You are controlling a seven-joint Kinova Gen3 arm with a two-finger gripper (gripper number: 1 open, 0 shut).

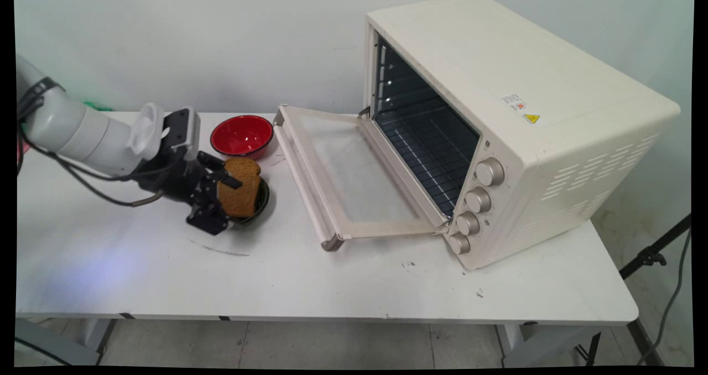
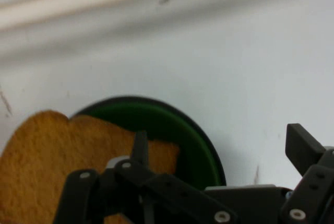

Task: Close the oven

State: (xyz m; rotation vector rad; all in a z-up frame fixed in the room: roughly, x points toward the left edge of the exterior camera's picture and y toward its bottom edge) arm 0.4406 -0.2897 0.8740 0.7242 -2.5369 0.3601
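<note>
A brown slice of bread (image 1: 243, 197) stands tilted on edge in a dark green bowl (image 1: 261, 201) on the white table, left of the oven. My gripper (image 1: 227, 204) comes in low from the left, open, its fingers spread wide. One finger (image 1: 233, 181) lies across the face of the bread. In the hand view the bread (image 2: 42, 156) sits at the lower left behind the left finger (image 2: 139, 148). The green bowl's right rim lies between the fingers, and the right finger (image 2: 301, 145) is over bare table.
A red bowl (image 1: 242, 134) sits just behind the green one. A cream toaster oven (image 1: 525, 115) stands on the right with its glass door (image 1: 354, 176) folded down flat towards the bowls, and a wire rack (image 1: 426, 154) shows inside. Black cables hang under the arm.
</note>
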